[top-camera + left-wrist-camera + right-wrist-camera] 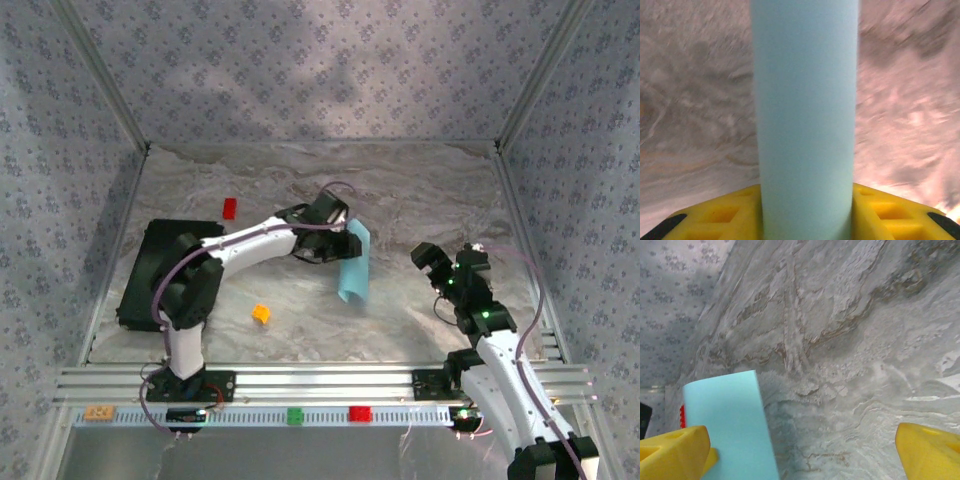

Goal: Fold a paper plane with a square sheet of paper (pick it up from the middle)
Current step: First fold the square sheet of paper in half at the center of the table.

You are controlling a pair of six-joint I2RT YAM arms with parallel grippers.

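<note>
While the left arm reaches in over the middle of the surface (pixel 420 190), the left gripper (pixel 338 243) is closed on the square sheet of paper (pixel 353 265). In the left wrist view the sheet (pixel 805 120) rises as one bowed, narrow light-blue band from between the yellow fingers (pixel 715 217). In the top view it hangs just to the 3 o'clock side of centre, its long axis running 12 to 6 o'clock. Whether its lower edge touches the surface cannot be told.

The right gripper (pixel 447 262) stands at 3 o'clock, jaws spread wide with nothing between them. Its yellow fingers (pixel 670 455) sit at the two lower corners of the right wrist view, with the sheet (pixel 730 425) near the left-hand one. Contact there cannot be judged; the top view shows a gap.

A black slab (pixel 160 270) lies at 9 o'clock, a red block (pixel 230 208) at 10 o'clock and an orange block (pixel 261 313) at 7 o'clock.
</note>
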